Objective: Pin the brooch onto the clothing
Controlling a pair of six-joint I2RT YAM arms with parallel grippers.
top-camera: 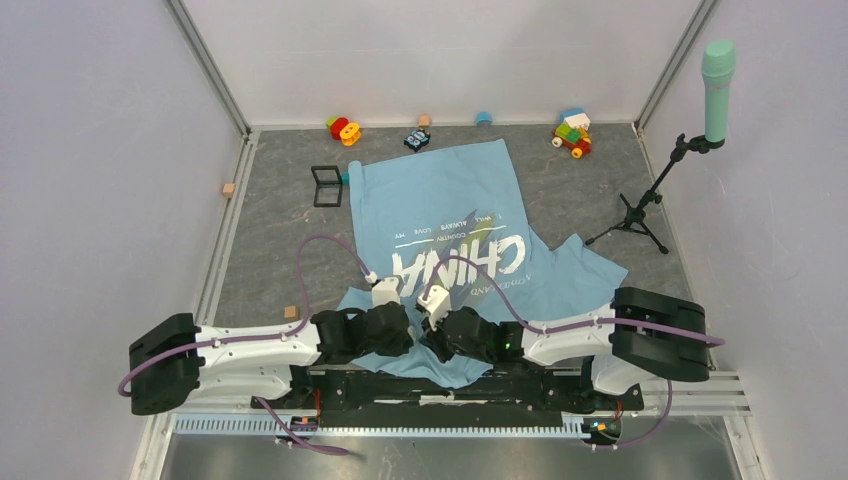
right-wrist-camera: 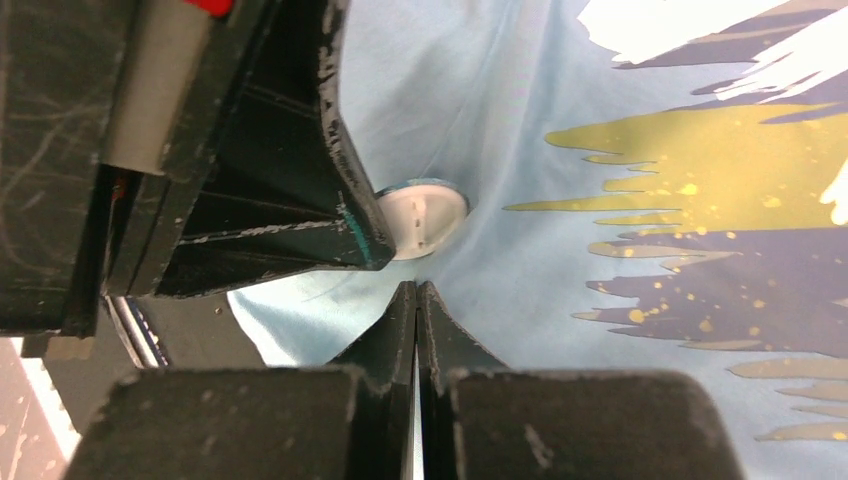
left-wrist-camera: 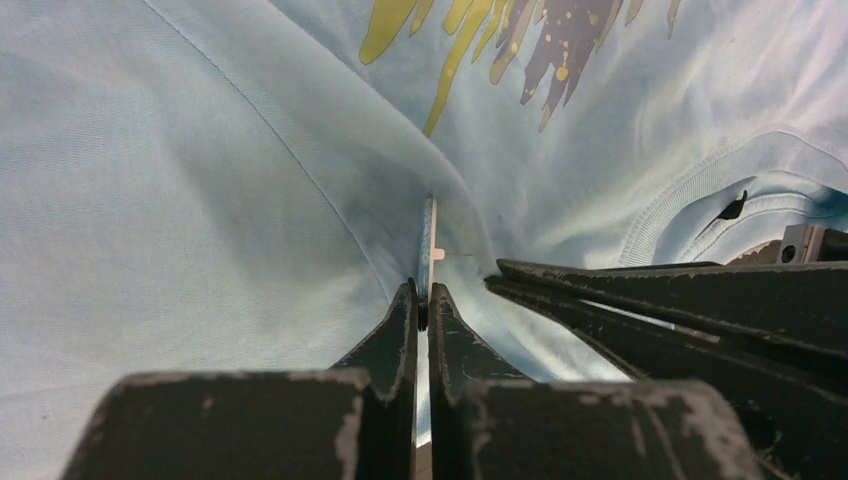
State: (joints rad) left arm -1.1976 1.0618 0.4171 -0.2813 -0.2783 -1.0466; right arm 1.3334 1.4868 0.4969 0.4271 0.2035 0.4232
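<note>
Walls: plain white panels (top-camera: 430,50) left, right and beyond the left gripper (left-wrist-camera: 422,300) and right gripper (right-wrist-camera: 415,295); metal posts (top-camera: 210,70) at the far corners.
Table: grey mottled tabletop (top-camera: 280,240).
Furniture: teal microphone (top-camera: 718,85) on a black tripod stand (top-camera: 640,212), beyond and right of the right gripper.
Light: even, diffuse.

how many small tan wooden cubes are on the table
3 tan cubes: one by the left edge, one at the back, one beside the left arm. Others may hide under the shirt.

Bright, even light overall; soft shadow falls just ahead of the left hand (left-wrist-camera: 422,300), whose near finger bases look blurred.
</note>
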